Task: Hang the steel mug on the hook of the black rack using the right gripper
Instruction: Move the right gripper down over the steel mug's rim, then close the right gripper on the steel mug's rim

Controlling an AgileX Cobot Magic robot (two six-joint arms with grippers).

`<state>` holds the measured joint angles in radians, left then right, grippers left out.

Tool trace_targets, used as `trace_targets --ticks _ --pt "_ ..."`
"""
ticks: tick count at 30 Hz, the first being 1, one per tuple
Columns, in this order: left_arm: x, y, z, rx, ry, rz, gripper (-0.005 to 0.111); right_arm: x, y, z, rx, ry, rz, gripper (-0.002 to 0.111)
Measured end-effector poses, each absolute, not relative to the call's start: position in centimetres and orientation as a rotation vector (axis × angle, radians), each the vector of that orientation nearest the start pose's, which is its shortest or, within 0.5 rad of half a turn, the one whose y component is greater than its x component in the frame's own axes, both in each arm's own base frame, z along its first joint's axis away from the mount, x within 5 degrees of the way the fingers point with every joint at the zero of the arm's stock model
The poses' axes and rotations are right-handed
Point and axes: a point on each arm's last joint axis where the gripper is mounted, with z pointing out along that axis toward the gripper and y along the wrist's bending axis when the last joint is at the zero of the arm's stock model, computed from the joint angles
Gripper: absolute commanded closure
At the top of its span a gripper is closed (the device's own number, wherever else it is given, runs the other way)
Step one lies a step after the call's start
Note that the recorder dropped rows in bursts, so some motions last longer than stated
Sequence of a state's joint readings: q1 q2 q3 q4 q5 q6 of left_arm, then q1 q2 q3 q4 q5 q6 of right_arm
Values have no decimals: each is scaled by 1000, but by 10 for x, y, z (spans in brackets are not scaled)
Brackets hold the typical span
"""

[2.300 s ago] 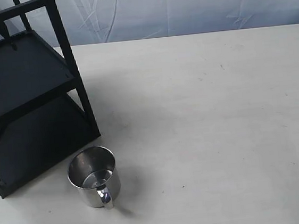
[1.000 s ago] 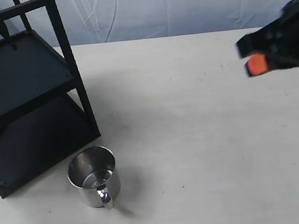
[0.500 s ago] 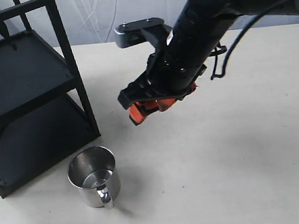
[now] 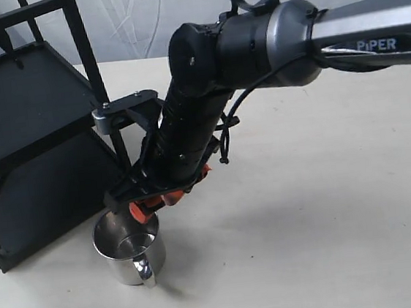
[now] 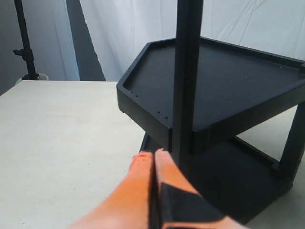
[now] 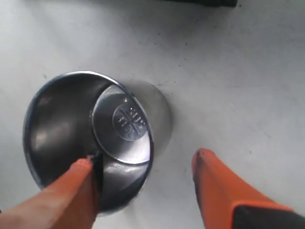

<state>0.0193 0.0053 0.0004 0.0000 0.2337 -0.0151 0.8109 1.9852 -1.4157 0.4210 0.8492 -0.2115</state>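
The steel mug point(image 4: 127, 252) stands upright on the table by the front corner of the black rack point(image 4: 33, 120), with its handle point(image 4: 145, 270) turned toward the table's near edge. My right gripper point(image 4: 157, 202) hangs open just above the mug's rim. In the right wrist view one orange finger point(image 6: 71, 191) is over the mug's point(image 6: 86, 138) mouth. The other finger point(image 6: 214, 186) is outside it over the bare table, so the mug's wall lies between them. My left gripper point(image 5: 153, 155) is shut and empty, close to a post of the rack point(image 5: 214, 86).
The pale table point(image 4: 329, 207) stretches to the right of the mug. The right arm point(image 4: 253, 46) reaches across from the right, over the middle of the table. A white cloth backdrop point(image 4: 248, 2) hangs behind. A dark stand point(image 5: 25, 47) is in the left wrist view.
The right arm swung in from the right edge, crossed the table and came down to the mug. The mug and the rack have not moved.
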Motion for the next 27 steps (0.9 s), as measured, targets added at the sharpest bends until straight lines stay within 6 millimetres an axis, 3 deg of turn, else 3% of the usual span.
trace_targets --ticks 7,15,27 --pt "56 1 192 -30 1723 3 105 263 321 159 -1079 2772 614 56" --pt "56 1 192 -30 1723 3 105 264 323 154 -1055 2786 631 109" --pt "56 1 192 -30 1723 3 105 261 322 154 -1080 2815 631 109"
